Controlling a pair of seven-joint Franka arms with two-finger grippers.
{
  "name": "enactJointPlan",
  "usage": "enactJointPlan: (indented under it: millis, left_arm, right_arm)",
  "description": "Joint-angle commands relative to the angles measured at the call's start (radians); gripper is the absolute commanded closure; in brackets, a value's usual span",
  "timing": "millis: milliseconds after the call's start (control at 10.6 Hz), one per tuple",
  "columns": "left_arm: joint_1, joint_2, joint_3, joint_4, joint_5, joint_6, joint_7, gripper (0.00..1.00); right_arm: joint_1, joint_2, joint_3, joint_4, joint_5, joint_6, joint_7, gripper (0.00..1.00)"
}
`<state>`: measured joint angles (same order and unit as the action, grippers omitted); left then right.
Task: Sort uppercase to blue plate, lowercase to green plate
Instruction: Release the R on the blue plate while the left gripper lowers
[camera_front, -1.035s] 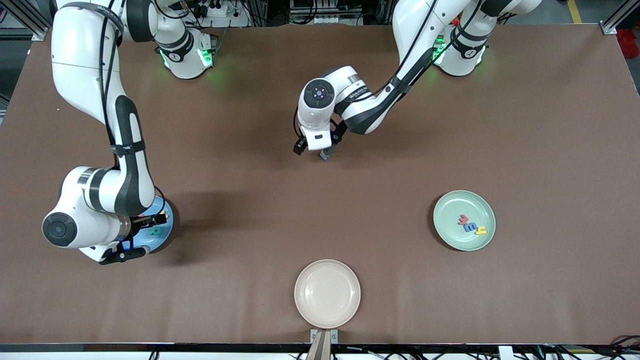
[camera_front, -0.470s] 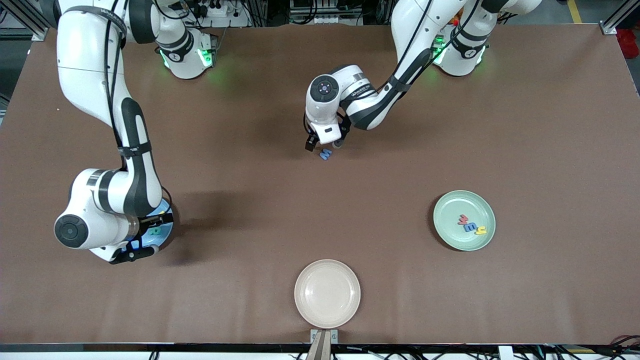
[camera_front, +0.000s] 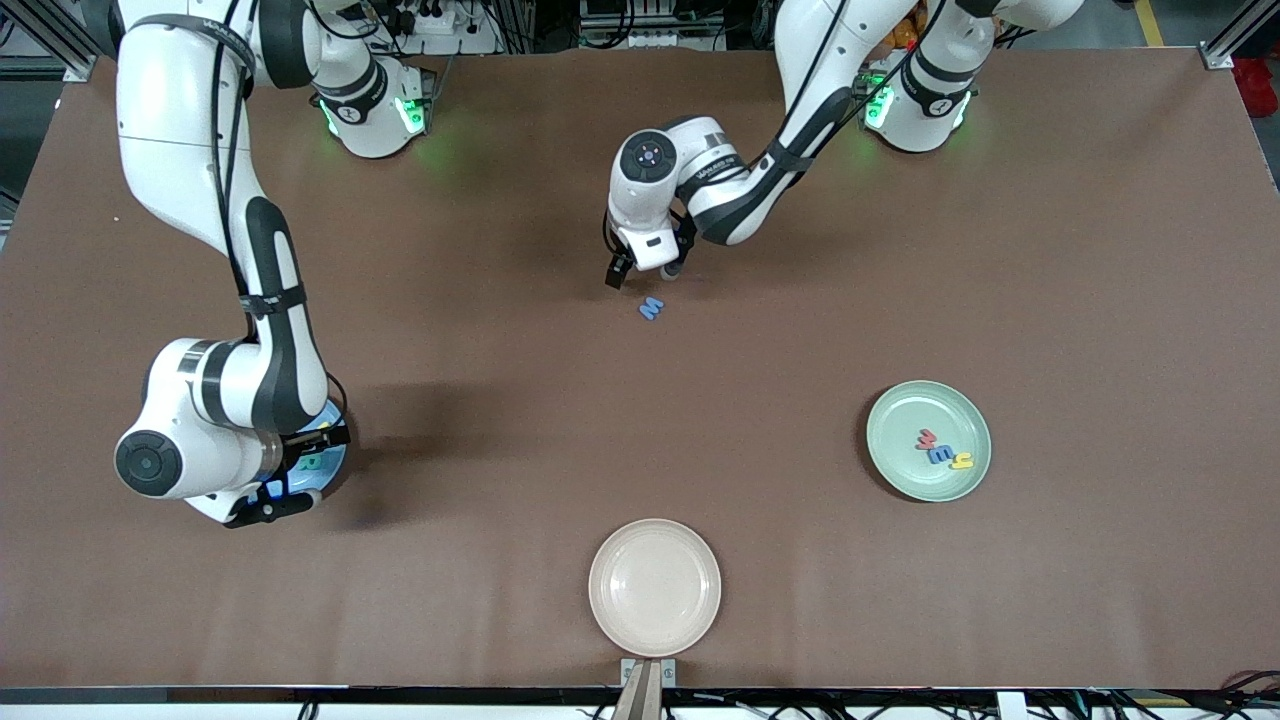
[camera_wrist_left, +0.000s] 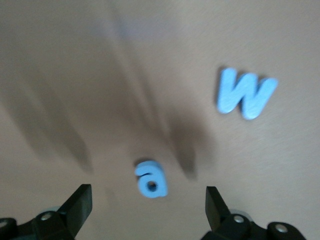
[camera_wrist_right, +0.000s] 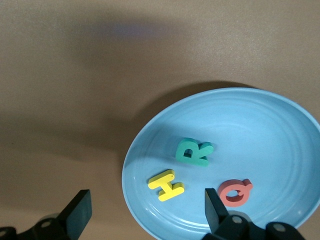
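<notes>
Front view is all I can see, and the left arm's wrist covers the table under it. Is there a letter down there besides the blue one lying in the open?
Observer: Yes, a blue a lies flat on the table between the open fingers of the left gripper.
Operator: What's on the blue plate under the right arm?
Observer: The blue plate holds the teal R, yellow H and red Q.
Operator: Is the right gripper holding anything?
Observer: No, the right gripper is open and empty over the plate's edge.
</notes>
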<state>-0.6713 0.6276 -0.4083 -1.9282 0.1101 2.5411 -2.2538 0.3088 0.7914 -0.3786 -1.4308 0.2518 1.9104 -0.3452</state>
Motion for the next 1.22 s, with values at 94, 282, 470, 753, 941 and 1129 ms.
enactJointPlan:
  millis: [94, 282, 470, 753, 941, 1129]
  left_arm:
    - [-0.002, -0.028, 0.006, -0.057, 0.048, 0.018, -0.035, 0.0]
    - [0.009, -0.023, 0.008, -0.051, 0.069, 0.018, -0.035, 0.0]
    - [0.007, -0.022, 0.006, -0.046, 0.069, 0.018, -0.035, 0.0]
    - [-0.005, -0.014, 0.006, -0.037, 0.068, 0.019, -0.036, 0.0]
    - [-0.007, -0.008, 0.006, -0.037, 0.069, 0.031, -0.036, 0.0]
    - [-0.007, 0.001, 0.006, -0.031, 0.069, 0.033, -0.036, 0.0]
  right_arm:
    - [-0.013, -0.001, 0.009, -0.005, 0.012, 0.002, -0.017, 0.0]
    - [-0.011, -0.001, 0.009, -0.005, 0.012, 0.002, -0.017, 0.0]
    - [-0.011, -0.001, 0.009, -0.005, 0.012, 0.002, -0.017, 0.0]
    - [-0.011, -0.001, 0.009, -0.005, 0.012, 0.002, -0.017, 0.0]
    - [-0.011, -0.001, 0.009, -0.005, 0.012, 0.002, -0.017, 0.0]
    - [-0.014, -0.001, 0.009, -0.005, 0.012, 0.002, -0.017, 0.0]
